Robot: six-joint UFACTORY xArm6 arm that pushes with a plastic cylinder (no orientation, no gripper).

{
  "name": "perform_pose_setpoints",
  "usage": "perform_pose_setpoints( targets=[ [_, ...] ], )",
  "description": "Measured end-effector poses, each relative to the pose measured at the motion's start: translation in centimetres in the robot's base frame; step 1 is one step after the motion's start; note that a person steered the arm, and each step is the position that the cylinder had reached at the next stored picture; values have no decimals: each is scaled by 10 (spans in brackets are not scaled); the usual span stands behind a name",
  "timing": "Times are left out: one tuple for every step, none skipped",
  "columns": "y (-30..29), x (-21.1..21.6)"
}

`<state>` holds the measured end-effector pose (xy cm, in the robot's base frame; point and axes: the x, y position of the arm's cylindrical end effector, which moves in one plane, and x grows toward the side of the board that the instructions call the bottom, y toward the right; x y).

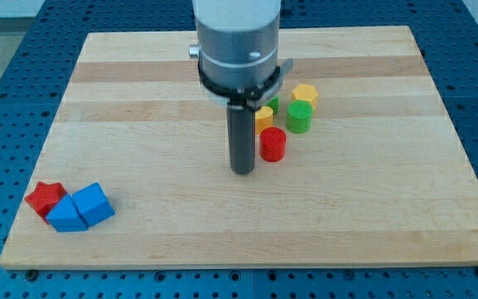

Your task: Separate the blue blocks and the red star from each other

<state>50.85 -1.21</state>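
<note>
The red star [45, 197] lies at the view's bottom left of the wooden board [139, 100]. Two blue blocks touch it: one [66, 215] right below it and a blue cube [93, 203] to its right. The three form one tight cluster. My tip [242, 170] is at the end of the dark rod near the board's middle, far to the right of this cluster and just left of a red cylinder [273, 144].
Right of the rod stands a group of blocks: the red cylinder, a green cylinder [298, 117], a yellow hexagonal block [305, 95], a yellow block [263, 118] and a partly hidden green block [273, 104]. The blue perforated table surrounds the board.
</note>
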Motion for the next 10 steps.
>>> perform_pose_setpoints(
  targets=[
    [30, -5],
    [47, -35],
    [53, -38],
    [51, 10],
    [50, 26],
    [49, 26],
    [30, 26],
    [18, 28],
    [-5, 28],
    [-34, 27]
  ],
)
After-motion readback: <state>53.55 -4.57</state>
